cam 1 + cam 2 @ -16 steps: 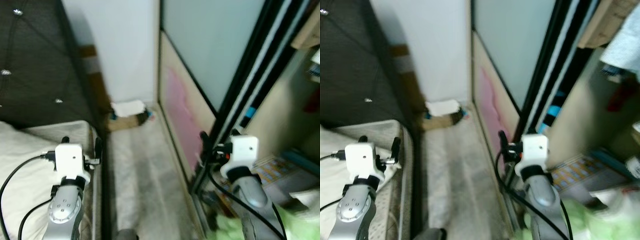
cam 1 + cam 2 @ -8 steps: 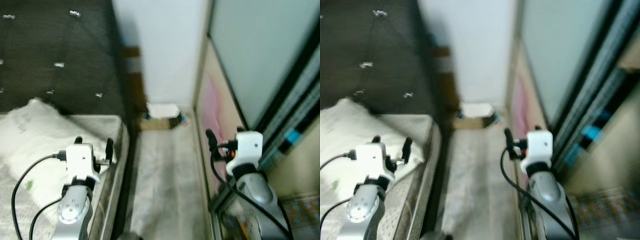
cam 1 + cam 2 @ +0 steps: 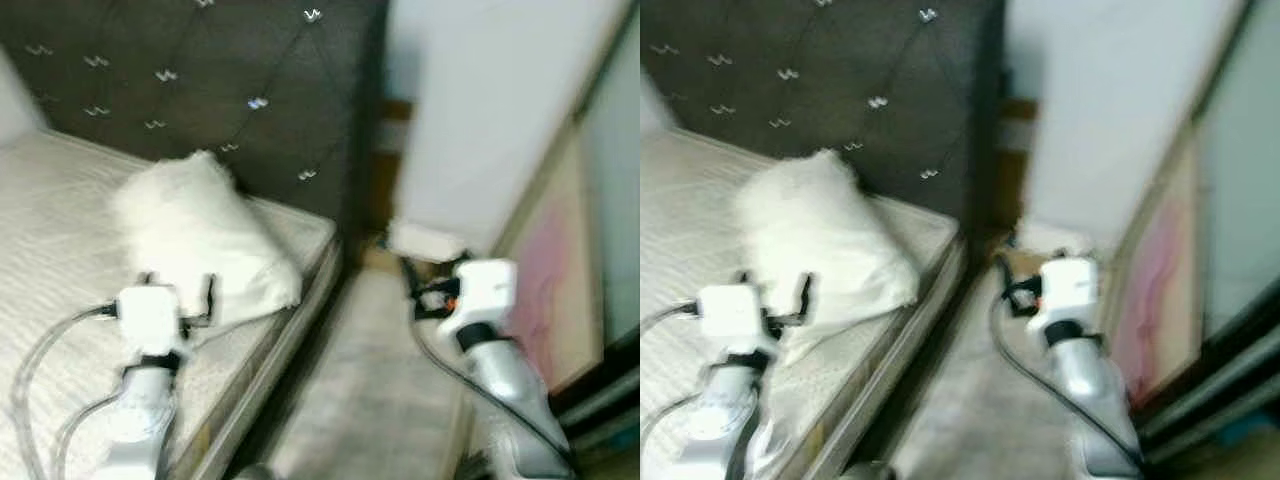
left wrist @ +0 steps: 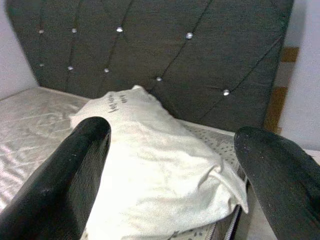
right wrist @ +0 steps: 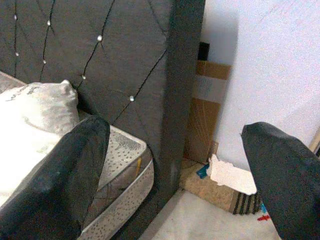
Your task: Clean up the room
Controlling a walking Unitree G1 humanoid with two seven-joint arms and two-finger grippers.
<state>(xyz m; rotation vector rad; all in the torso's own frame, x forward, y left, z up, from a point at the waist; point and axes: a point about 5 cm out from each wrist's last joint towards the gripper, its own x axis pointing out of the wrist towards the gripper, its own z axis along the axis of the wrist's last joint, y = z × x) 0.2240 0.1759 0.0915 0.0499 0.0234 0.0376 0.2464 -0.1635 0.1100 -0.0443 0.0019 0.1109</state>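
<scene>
Pillow [image 4: 150,170], white and rumpled, lies on the mattress [image 3: 50,230]; both claws released.

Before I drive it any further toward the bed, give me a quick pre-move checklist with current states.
1. Left gripper empty and open: ok, its fingers are spread with nothing between them.
2. Right gripper empty and open: ok, the fingers are wide apart and hold nothing.
3. Head views sharp enough to steer by: not ok, both eye views are blurred.
4. Pillow located: ok, it lies on the mattress against the dark tufted headboard.
5. Floor strip beside the bed passable: cannot tell, the blur hides small items.
6. Clutter spotted: ok, cardboard leans against the wall behind the headboard, with white scraps at its foot.
</scene>
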